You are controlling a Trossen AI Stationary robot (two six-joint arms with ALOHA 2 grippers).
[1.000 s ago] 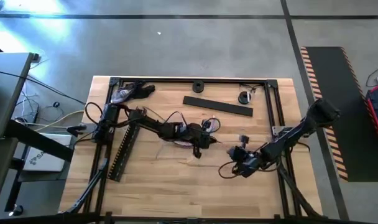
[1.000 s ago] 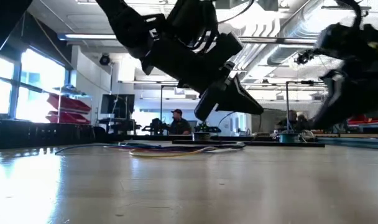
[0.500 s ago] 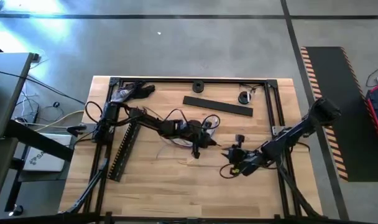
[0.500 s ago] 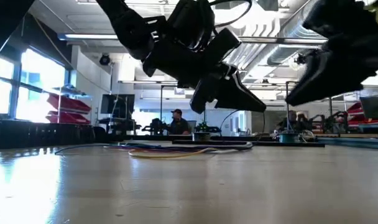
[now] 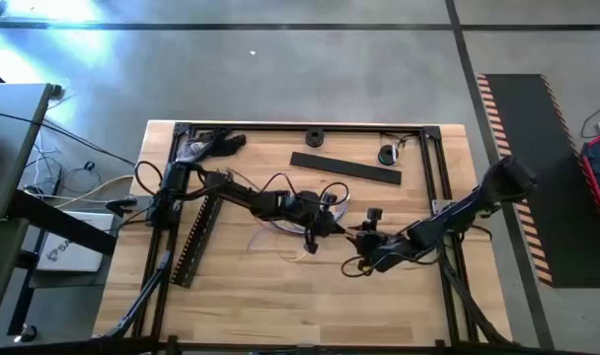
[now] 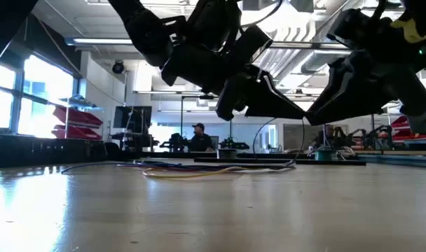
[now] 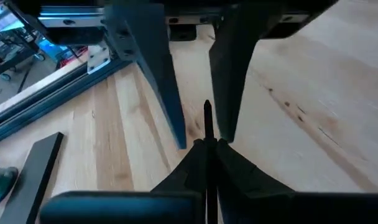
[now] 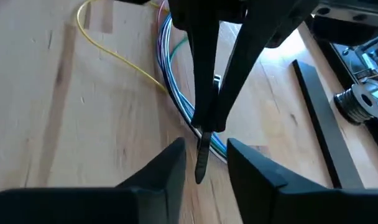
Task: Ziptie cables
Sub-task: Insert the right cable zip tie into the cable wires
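While hovering over the middle of the tabletop (image 5: 280, 296), grips a thin black zip tie (image 8: 201, 163) in the left end effector (image 8: 205, 127), fingers clenched on it and its free tip poking out toward the right arm. Meets that tip with the right end effector (image 8: 206, 152), released, one finger on either side of the tie without touching it, as far as can be told. Holds both end effectors above the wood in the low view, close together, nose to nose.

Leaves the cables (image 5: 280, 225) flat on the tabletop, a loose curved bundle of thin blue, green and pale strands, just left of the meeting point and partly under the left arm. Shows one yellow strand (image 8: 114, 53) looping apart from the rest.

Elsewhere on the tabletop: a long slotted black strip (image 5: 196, 237) lying aslant at the left, well apart from the bundle; a flat black bar (image 5: 344, 168) on the far side, right of centre. Beyond the tabletop in the low view, a person (image 6: 199, 136) far off in the room.
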